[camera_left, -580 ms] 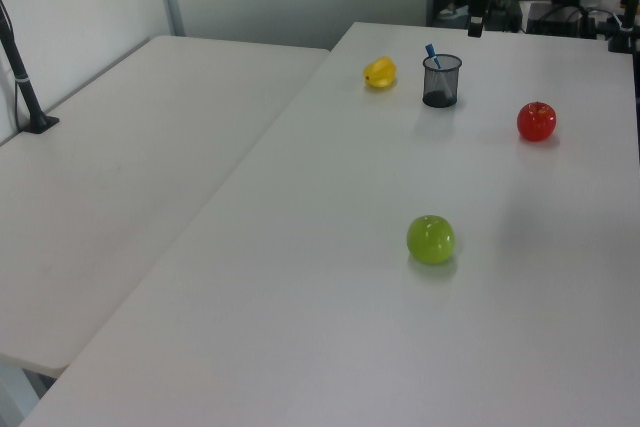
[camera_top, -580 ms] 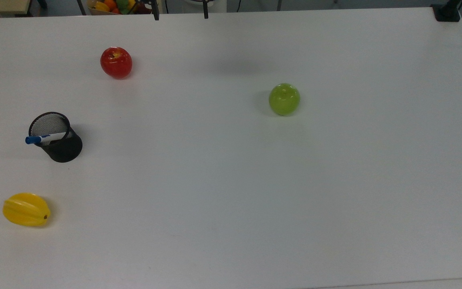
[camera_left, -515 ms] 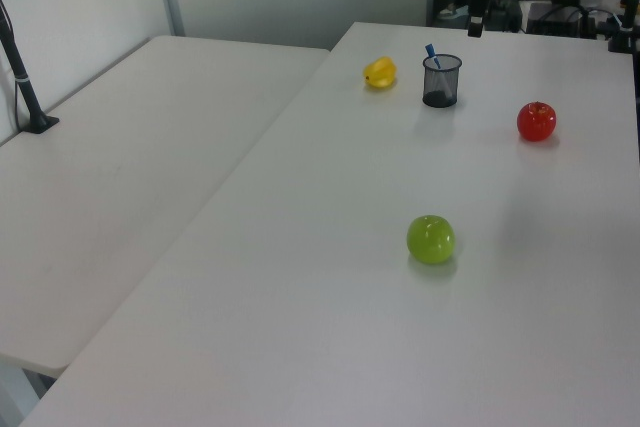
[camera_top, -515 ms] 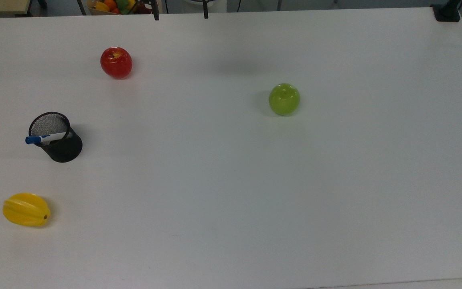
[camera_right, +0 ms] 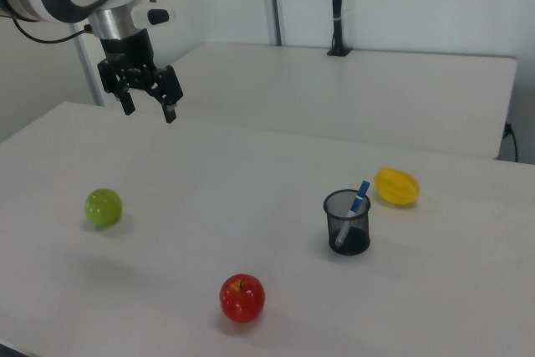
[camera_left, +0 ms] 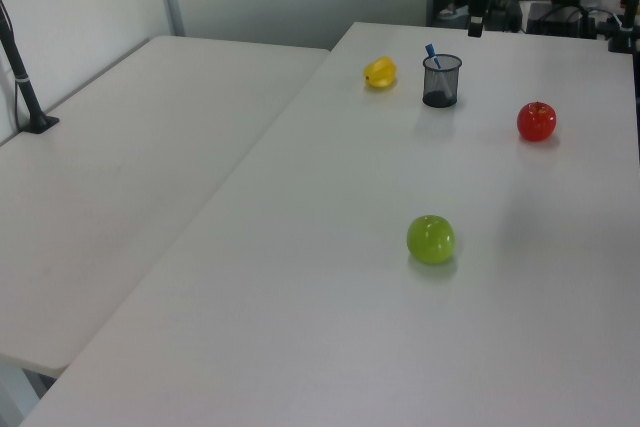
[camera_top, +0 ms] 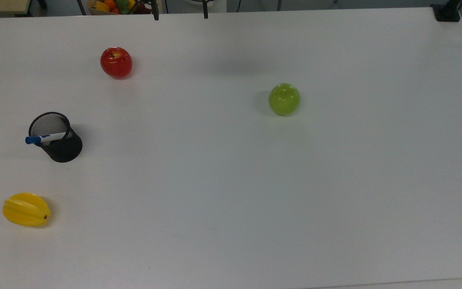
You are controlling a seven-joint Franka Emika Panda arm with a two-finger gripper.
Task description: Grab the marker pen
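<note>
Nothing on the table has moved.
My claw (camera_right: 149, 109) hangs open high above the table; the marker pen (camera_right: 351, 216) leans in the mesh cup (camera_right: 347, 223), well away from it, past the red apple (camera_right: 104, 206).

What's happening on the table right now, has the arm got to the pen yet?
Not yet. The gripper hangs open in the air, high above the white table and holding nothing, nearer the green apple than anything else. The marker pen stands tilted in the black mesh cup, blue cap up, well off to the right view's right. A red apple and a yellow fruit also sit on the table, untouched.
</note>
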